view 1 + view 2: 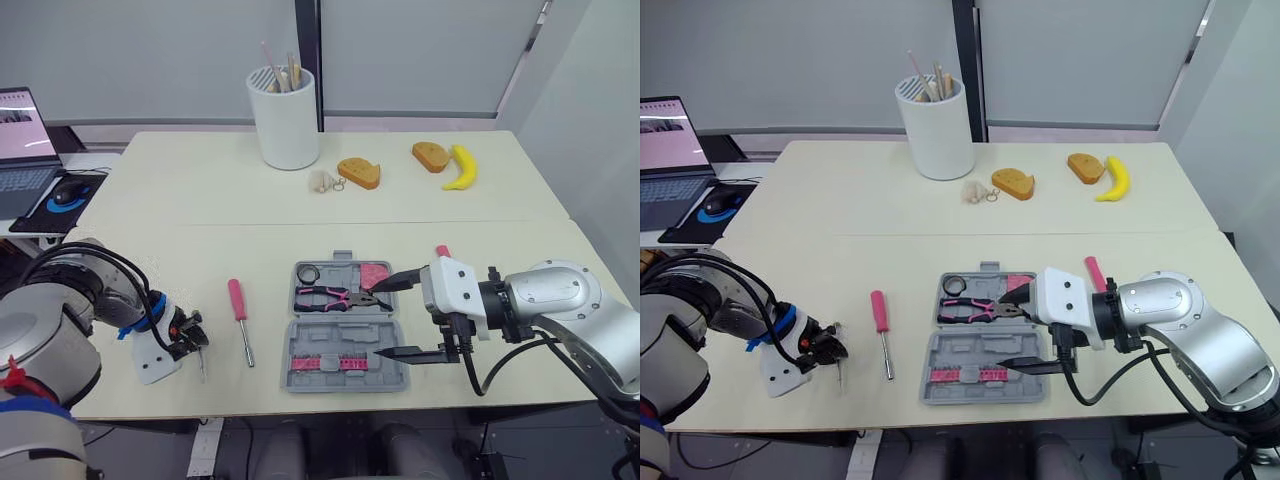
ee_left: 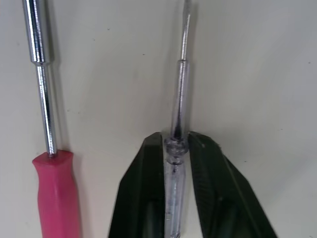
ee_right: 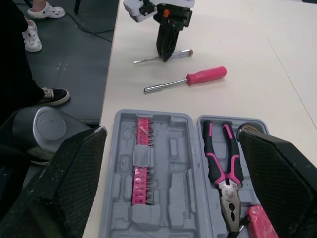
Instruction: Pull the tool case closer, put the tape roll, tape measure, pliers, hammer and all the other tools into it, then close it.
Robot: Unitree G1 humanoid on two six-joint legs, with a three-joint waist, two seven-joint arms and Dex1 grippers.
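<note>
Head view: the open tool case [image 1: 345, 330] sits at the near edge of the desk [image 1: 500, 250] with pliers [image 1: 335, 296] and tape roll [image 1: 306, 273] in its far half, the right pincer [image 1: 380, 320] spread wide just over its right side, and a pink screwdriver [image 1: 240, 312] just left of it. Left wrist: the left pincer [image 2: 176, 141] is pinching a slim clear screwdriver [image 2: 179, 99] down on the desk, so I'd lift it straight and level to stop it swivelling. Right wrist: the case's near half shows free slots, and I'd move that spread pincer aside first.
</note>
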